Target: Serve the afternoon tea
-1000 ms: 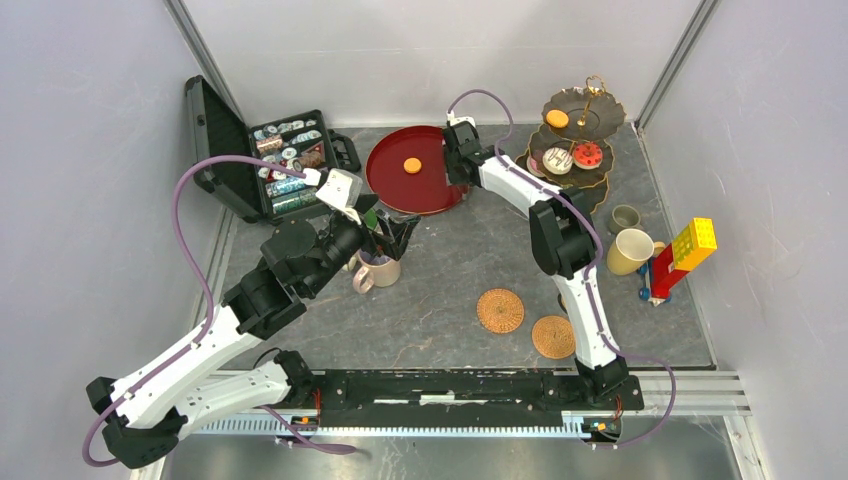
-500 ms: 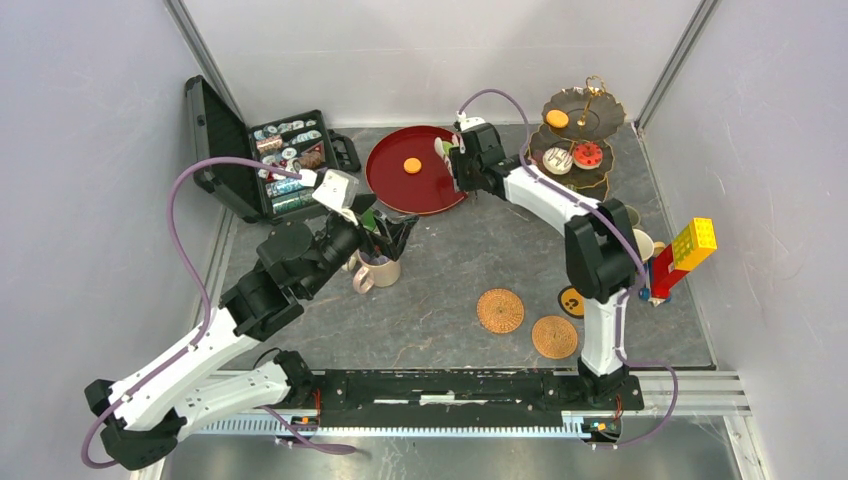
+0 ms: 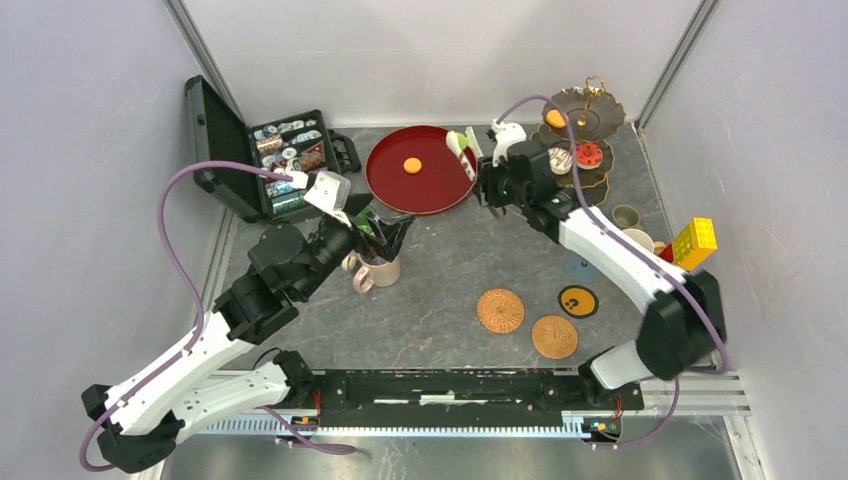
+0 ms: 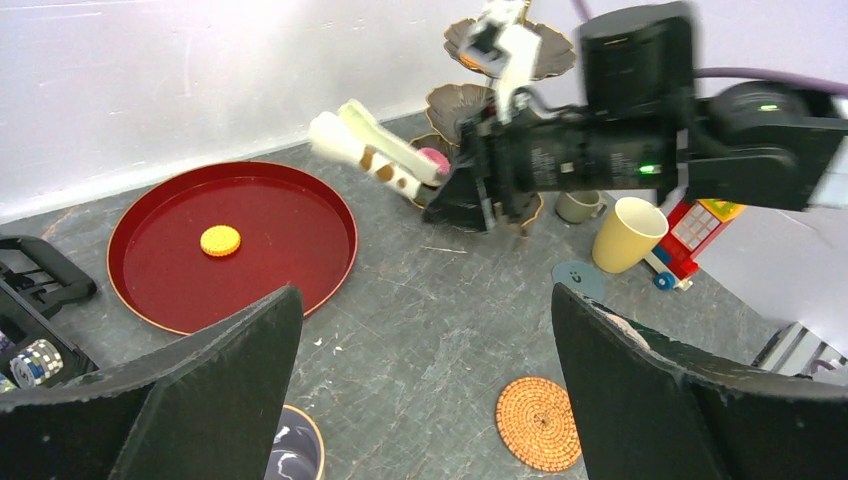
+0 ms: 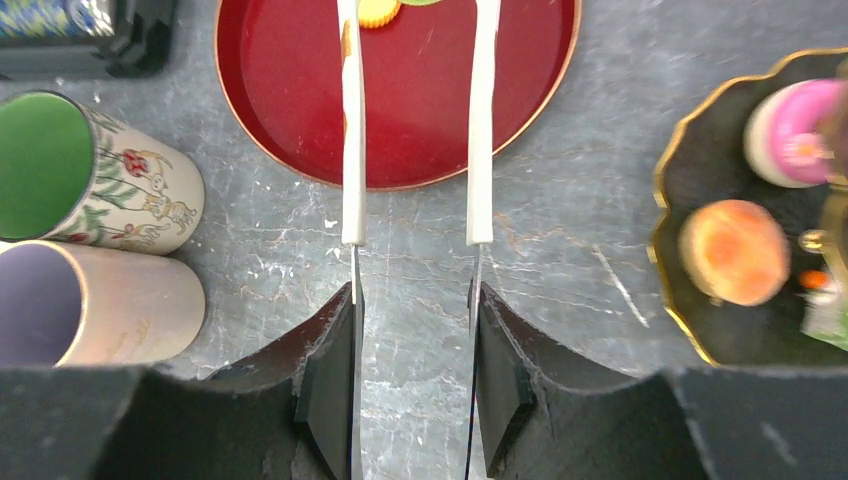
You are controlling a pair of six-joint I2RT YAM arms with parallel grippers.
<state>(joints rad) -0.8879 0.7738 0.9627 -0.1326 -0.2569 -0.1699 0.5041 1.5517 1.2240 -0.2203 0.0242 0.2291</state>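
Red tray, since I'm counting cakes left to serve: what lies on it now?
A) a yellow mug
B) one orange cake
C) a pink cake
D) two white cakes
B: the top view shows one orange cake on the red tray.

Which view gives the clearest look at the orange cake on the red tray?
Left wrist: the orange cake lies whole and unobstructed on the red tray, its ridged edge visible. Top external shows it whole but small. Right wrist catches only part of it, cut by the top edge, beside the tongs.
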